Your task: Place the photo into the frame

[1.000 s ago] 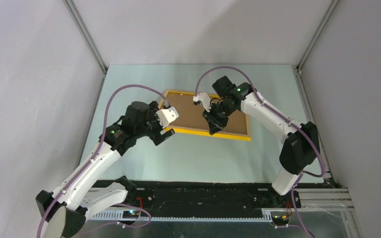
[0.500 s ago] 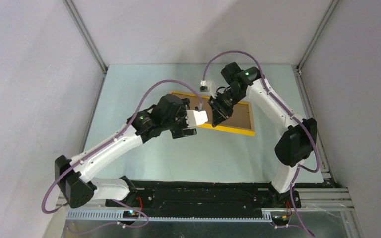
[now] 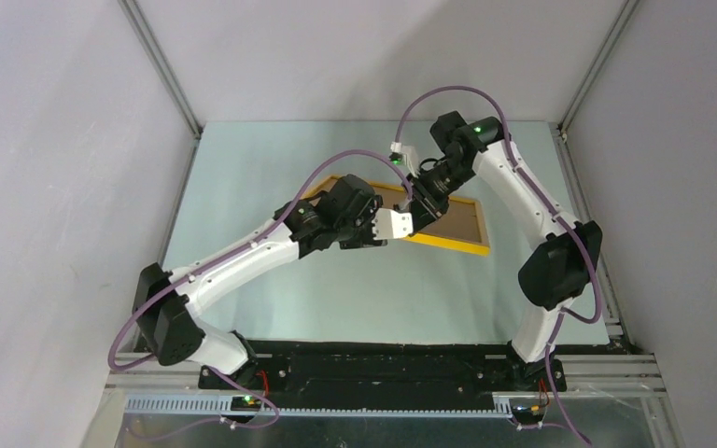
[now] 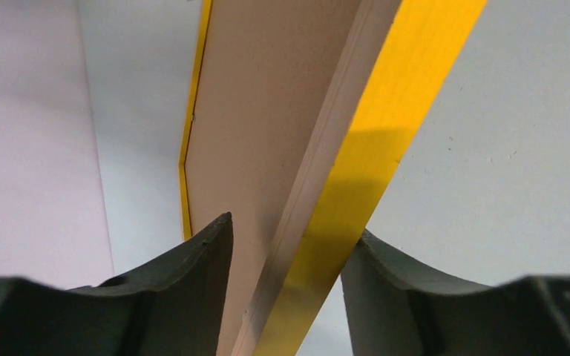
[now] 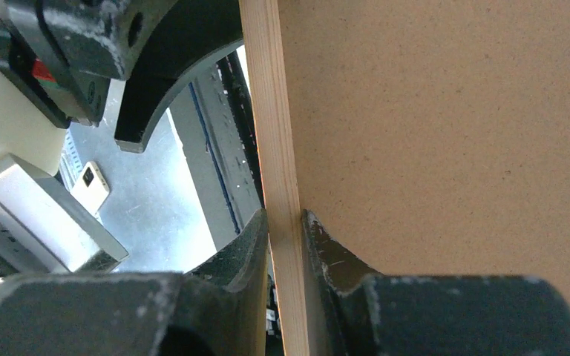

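The frame (image 3: 457, 246) is over the far half of the bench (image 3: 271, 168), right of the middle. Its back is turned up, so the brown board (image 3: 457, 222) inside it shows. Its long sides run roughly along the far edge of the bench, a little slanted. It is raised above the bench.

The right claw (image 5: 286, 230) comes from the far side and is pinching the frame. In its wrist view one finger lies on the outer face of a bare-wood side. The other lies on the inner face, at the board's edge, and the wood sits tight between them.

The left claw (image 4: 286, 252) reaches in from the near left and stands spread around the yellow near side of the frame. In its wrist view one finger is over the board and the other is beyond the yellow side. A strip of bench shows between this finger and the yellow wood. The two claws are near each other, around the middle of the frame.
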### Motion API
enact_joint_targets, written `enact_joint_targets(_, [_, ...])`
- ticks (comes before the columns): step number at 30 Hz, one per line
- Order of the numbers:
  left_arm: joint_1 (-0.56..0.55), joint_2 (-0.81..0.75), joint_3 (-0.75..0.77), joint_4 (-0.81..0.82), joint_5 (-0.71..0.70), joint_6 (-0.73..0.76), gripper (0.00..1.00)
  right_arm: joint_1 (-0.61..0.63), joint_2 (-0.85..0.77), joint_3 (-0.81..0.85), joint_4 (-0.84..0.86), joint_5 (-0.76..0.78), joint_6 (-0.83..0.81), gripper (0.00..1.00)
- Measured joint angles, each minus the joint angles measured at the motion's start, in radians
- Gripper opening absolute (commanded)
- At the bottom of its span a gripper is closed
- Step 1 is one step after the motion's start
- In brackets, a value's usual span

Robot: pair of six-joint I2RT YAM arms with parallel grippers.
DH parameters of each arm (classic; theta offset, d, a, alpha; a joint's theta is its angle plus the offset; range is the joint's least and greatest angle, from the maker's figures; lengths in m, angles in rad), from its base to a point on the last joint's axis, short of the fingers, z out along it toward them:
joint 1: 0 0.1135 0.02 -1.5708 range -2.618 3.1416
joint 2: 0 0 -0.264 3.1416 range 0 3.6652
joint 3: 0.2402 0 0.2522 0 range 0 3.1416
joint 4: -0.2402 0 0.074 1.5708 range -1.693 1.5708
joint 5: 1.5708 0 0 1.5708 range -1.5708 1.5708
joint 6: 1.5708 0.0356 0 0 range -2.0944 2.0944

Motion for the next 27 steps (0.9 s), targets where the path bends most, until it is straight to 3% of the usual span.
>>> enact_joint_targets(8, [-0.014,0.037,0.037,-0.011,0.000,0.018,0.28,-0.033,0.001,0.003,-0.018,-0.023,-0.021,0.00])
enact_joint_targets(10, [-0.019,0.039,0.037,-0.010,-0.003,0.035,0.16,-0.040,0.001,0.003,-0.024,-0.019,-0.023,0.03])
enact_joint_targets(13, [-0.021,0.040,0.037,-0.008,-0.007,0.041,0.01,-0.045,0.001,0.003,-0.023,-0.014,-0.017,0.17])
enact_joint_targets(19, [-0.023,0.039,0.037,-0.015,-0.013,0.048,0.00,-0.051,-0.021,0.003,0.002,0.008,0.031,0.51])
enact_joint_targets(27, [-0.023,0.005,0.037,-0.079,-0.027,0.047,0.00,-0.109,-0.220,-0.024,0.112,0.090,0.107,0.76])
